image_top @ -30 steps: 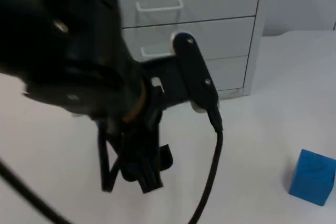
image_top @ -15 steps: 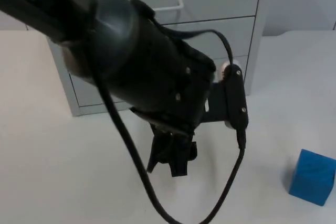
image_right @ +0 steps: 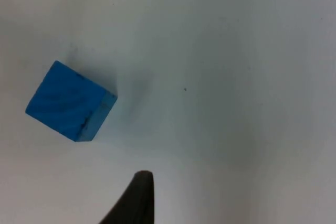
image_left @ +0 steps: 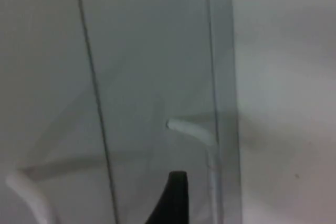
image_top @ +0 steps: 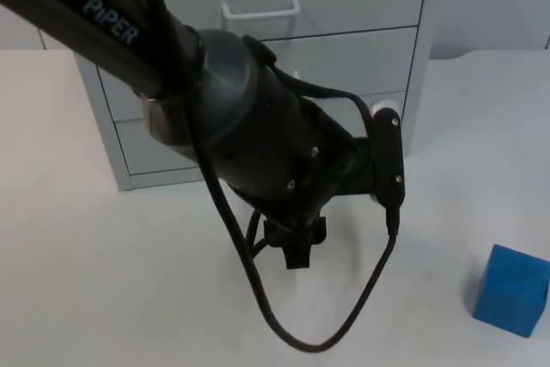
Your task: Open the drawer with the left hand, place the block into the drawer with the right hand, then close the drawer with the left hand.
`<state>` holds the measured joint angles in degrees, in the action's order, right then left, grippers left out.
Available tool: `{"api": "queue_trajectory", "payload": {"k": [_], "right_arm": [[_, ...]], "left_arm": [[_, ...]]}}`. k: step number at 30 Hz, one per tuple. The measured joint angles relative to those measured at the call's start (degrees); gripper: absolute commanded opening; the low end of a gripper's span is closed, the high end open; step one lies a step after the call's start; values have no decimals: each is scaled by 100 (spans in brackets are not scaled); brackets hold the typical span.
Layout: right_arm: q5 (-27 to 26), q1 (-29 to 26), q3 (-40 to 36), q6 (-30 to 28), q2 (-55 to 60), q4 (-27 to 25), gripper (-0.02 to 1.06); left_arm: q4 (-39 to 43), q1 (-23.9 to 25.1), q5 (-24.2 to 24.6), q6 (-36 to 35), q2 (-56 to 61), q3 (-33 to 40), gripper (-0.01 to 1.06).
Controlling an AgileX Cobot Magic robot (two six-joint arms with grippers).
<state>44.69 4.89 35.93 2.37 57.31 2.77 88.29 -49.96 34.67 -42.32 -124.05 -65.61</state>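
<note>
One drawer cabinet [image_top: 361, 49] on the white surface [image_top: 103, 281], grey, standing against the back, and I count three drawer fronts on it in the top view, all flush and shut. Two white handles are visible there: the upper handle [image_top: 260, 13] in full, and a sliver of the one below it [image_top: 295, 74] poking out behind the arm. In the left wrist view, two white handles [image_left: 195, 132] show up close against the grey fronts.

One block [image_top: 511, 290], bright blue, a plain cube with slightly scuffed edges, sitting on the surface off to the right, well apart from the cabinet. The right wrist view has it [image_right: 70, 102] resting flat, untouched.

Left gripper [image_top: 292, 242] hangs low in front of the cabinet's bottom drawer, fingers pointing slantwise at the drawer fronts; whether they're apart or together, I cannot tell. The right gripper hovers above the surface near the block, one fingertip [image_right: 137, 198] visible, and its state I cannot tell either.
</note>
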Motion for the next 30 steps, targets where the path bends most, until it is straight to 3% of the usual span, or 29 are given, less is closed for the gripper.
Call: {"api": "queue_trajectory", "payload": {"k": [11,19,30], "right_arm": [[-23,0,0,40,0,0,105],[-81,0,0,106,0,0,105],[-81,0,0,106,0,0,105]], "left_arm": [[408,552,-569,-557,0,-11,75],[911,616,-784,-730,-2,-11,75],[1154,616,-465,-1096,-484,-211,73]]}}
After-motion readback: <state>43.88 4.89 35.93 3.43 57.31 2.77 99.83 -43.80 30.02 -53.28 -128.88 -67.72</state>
